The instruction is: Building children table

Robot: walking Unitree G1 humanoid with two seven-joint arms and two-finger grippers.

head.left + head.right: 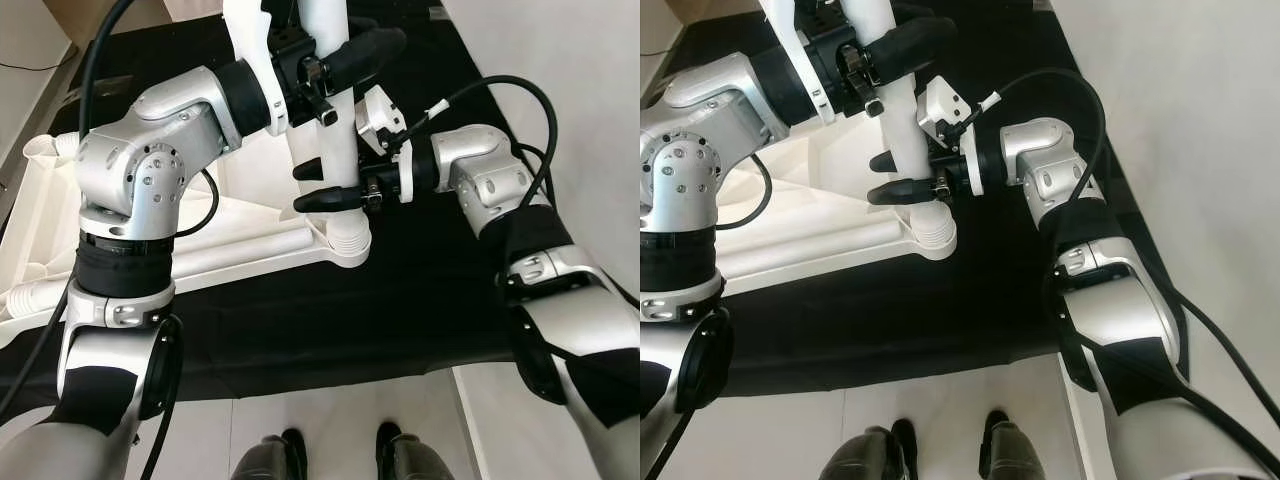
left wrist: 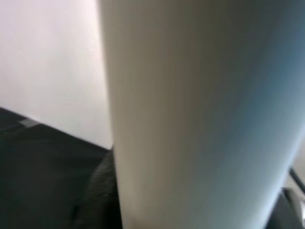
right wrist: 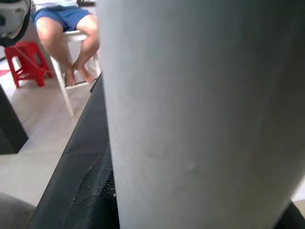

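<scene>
Risk of cross-threading: smooth white cylindrical plastic table leg upright over ribbed corner socket of upturned white plastic tabletop on black-covered table, clamped by left end effector above, right end effector below; tilt would jam threads.

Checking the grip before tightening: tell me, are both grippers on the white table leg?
Yes, the left gripper holds the white leg high up; the right gripper clamps it lower.

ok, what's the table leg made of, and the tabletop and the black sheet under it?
Table leg, held by both claws: looks like white moulded plastic, matte and smooth, with a ribbed threaded end at the socket. Tabletop: seemingly the same white plastic, with moulded ribs on its underside. Black sheet: probably a soft mat or fabric, dull, no glare; exact material unclear.
</scene>
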